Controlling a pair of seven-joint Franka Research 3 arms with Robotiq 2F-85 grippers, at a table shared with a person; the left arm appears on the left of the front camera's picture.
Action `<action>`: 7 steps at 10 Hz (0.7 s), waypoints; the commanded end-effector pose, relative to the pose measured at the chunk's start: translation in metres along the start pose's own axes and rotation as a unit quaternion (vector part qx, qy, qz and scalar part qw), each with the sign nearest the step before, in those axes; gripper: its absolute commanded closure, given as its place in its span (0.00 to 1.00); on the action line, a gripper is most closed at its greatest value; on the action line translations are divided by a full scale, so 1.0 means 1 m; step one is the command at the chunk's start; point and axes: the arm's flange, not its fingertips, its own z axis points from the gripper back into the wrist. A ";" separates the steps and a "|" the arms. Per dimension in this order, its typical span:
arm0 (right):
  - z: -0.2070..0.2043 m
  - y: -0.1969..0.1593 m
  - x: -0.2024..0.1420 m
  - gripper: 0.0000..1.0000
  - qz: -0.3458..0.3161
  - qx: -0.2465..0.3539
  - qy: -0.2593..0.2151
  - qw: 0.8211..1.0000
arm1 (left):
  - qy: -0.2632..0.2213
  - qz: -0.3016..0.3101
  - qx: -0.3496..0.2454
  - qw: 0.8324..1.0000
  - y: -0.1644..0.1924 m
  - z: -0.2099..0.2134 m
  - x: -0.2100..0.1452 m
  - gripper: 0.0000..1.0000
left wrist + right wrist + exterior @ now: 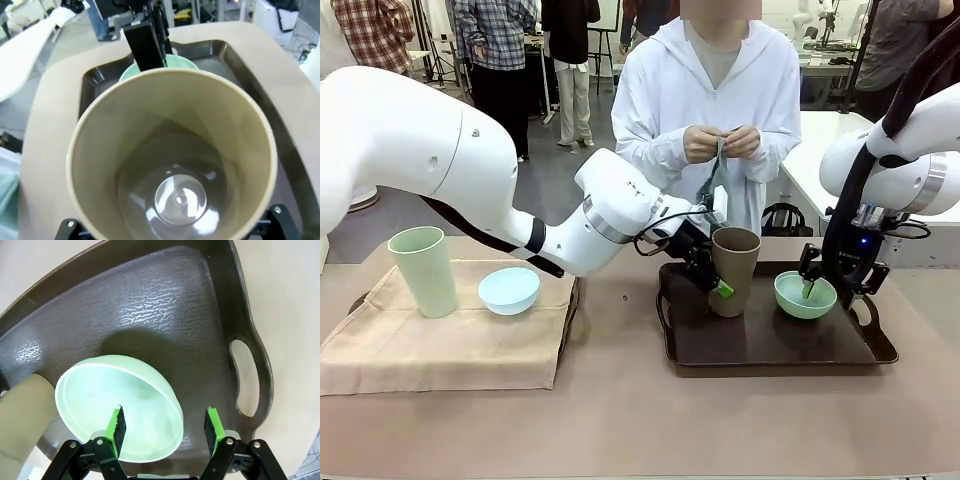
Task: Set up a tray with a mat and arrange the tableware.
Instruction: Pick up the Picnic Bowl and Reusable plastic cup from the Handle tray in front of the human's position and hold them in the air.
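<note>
Left arm reached across the middle, angled down, with the left gripper [718,284] spread wide, fingers on either side of the brown cup [735,262] and not visibly squeezing it. The cup stood upright, mouth up, long axis vertical, at the left end of the dark tray [150,300]. It was matte tan-brown and tapered, with a shiny base inside.

Right gripper [165,422] pointed down over the mint green bowl [100,390], jaws apart, one pad inside the rim and one outside. That bowl sat open side up near the tray's right handle.

Pale green cup [423,270] and light blue bowl [509,290] sat on the mat [440,350], well off left.
</note>
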 end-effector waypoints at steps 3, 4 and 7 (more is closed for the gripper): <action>-0.004 -0.002 0.001 0.26 0.018 -0.007 -0.006 1.000 | -0.020 0.001 -0.003 1.000 0.009 -0.009 0.005 0.00; -0.003 -0.003 0.000 0.78 0.016 -0.006 -0.003 1.000 | -0.017 0.001 -0.003 1.000 0.009 -0.009 0.004 0.60; -0.003 -0.003 -0.002 1.00 0.016 -0.004 -0.005 1.000 | -0.010 0.006 -0.003 1.000 0.009 -0.007 0.003 0.64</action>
